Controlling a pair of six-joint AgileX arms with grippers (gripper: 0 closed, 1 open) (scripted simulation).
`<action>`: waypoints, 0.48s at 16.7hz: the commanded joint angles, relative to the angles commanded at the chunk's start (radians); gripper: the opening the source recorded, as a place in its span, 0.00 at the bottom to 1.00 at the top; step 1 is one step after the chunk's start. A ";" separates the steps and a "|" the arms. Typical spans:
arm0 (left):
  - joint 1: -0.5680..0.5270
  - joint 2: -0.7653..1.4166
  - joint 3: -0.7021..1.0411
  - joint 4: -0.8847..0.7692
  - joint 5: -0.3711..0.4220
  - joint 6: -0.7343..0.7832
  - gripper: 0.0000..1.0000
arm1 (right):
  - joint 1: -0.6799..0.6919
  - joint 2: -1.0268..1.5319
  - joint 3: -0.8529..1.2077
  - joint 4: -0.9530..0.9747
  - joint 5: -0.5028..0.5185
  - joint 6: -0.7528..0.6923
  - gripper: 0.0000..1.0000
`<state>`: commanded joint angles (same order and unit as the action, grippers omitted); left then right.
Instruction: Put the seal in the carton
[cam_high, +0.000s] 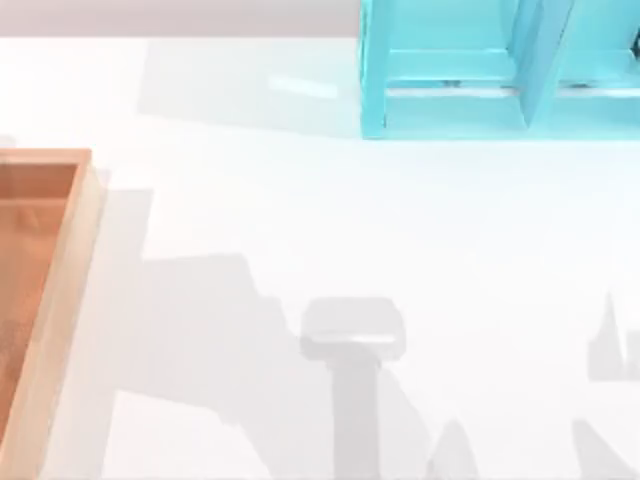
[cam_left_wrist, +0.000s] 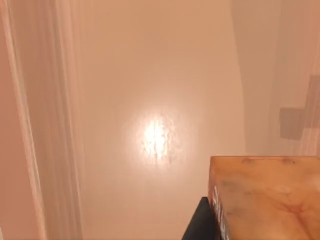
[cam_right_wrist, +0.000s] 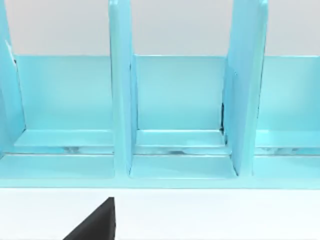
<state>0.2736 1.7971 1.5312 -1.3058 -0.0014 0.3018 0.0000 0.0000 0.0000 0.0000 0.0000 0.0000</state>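
A white counter (cam_high: 300, 230) seen from above, with the carton (cam_high: 60, 300) at its left edge and a turquoise shelf frame (cam_high: 480, 90) at the far right. In the left wrist view, the seal (cam_left_wrist: 270, 200), a glossy orange-brown block, sits close against the left tool, with a dark finger (cam_left_wrist: 200, 222) touching its side; below it spreads the carton's flat orange floor. Whether that tool is pinching the seal cannot be told. The right tool faces the shelf frame's compartments, one dark fingertip (cam_right_wrist: 95, 222) visible; its spread cannot be told.
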 joint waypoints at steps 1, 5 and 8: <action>0.002 0.001 -0.030 0.033 0.000 -0.001 0.00 | 0.000 0.000 0.000 0.000 0.000 0.000 1.00; 0.006 0.016 -0.164 0.185 0.001 0.002 0.00 | 0.000 0.000 0.000 0.000 0.000 0.000 1.00; 0.007 0.019 -0.189 0.210 0.002 0.002 0.00 | 0.000 0.000 0.000 0.000 0.000 0.000 1.00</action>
<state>0.2804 1.8158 1.3422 -1.0957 0.0006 0.3043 0.0000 0.0000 0.0000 0.0000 0.0000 0.0000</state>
